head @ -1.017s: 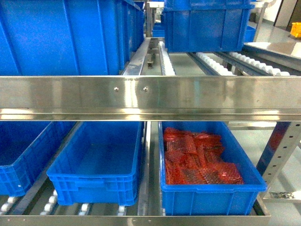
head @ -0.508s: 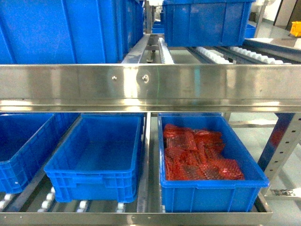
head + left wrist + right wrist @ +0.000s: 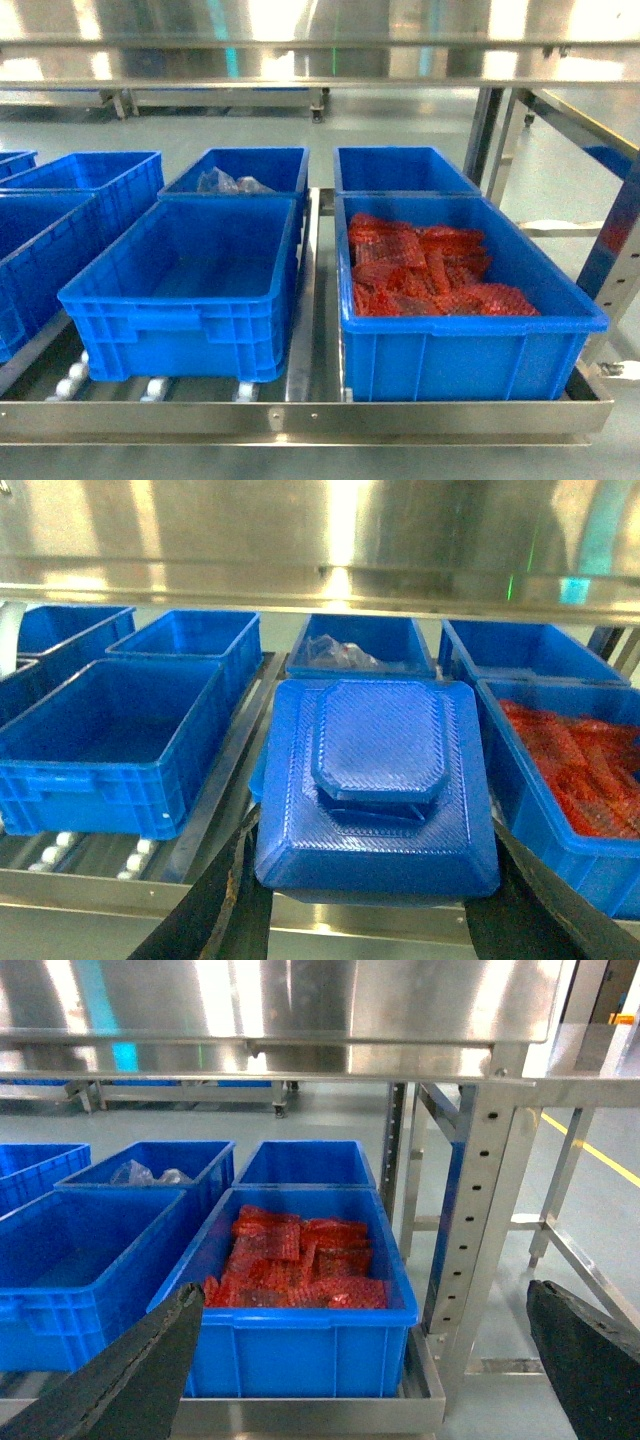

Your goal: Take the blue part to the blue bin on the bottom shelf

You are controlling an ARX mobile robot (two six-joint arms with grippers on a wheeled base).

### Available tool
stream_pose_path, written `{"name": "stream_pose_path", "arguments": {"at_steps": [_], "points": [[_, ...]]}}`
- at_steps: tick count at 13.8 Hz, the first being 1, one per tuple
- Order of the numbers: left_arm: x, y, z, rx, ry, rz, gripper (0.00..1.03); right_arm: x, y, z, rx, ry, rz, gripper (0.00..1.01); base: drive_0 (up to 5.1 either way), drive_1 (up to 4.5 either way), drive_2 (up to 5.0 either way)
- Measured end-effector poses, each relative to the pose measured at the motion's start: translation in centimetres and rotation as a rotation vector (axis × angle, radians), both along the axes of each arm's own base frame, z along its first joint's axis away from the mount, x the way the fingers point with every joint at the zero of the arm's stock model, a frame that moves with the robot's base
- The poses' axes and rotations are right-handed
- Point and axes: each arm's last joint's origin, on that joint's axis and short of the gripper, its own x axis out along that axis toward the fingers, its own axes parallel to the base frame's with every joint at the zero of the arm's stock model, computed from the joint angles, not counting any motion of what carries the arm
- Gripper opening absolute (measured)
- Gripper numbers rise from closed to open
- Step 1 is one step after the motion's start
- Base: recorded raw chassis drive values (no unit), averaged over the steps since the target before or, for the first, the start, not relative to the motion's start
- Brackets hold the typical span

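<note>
My left gripper (image 3: 372, 892) is shut on the blue part (image 3: 378, 780), a square textured block with a raised octagonal top, black fingers (image 3: 235, 890) pressing both its sides. It hangs in front of the bottom shelf and hides most of the bin behind it. In the head view an empty blue bin (image 3: 180, 305) sits front centre on the bottom shelf; neither gripper shows there. My right gripper (image 3: 360, 1360) is open and empty, facing the bin of red parts (image 3: 300, 1260).
A blue bin of red mesh parts (image 3: 430, 270) stands right of the empty one. Behind are a bin with a clear plastic bag (image 3: 235, 180) and another blue bin (image 3: 400, 168). More blue bins (image 3: 60, 215) line the left. A steel shelf rail (image 3: 320, 60) runs overhead, uprights (image 3: 620, 230) at right.
The head view has dropped from the upper shelf rail down to the bottom shelf; the rail now sits at the top edge and the back row of bins shows.
</note>
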Motion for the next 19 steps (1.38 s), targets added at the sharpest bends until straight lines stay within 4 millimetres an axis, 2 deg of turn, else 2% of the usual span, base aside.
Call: {"name": "stream_pose_path", "arguments": {"at_steps": [19], "points": [[0.00, 0.00, -0.10, 0.000, 0.003, 0.000, 0.44, 0.00, 0.00, 0.00, -0.001, 0.000, 0.000, 0.98, 0.0, 0.00, 0.0]]}}
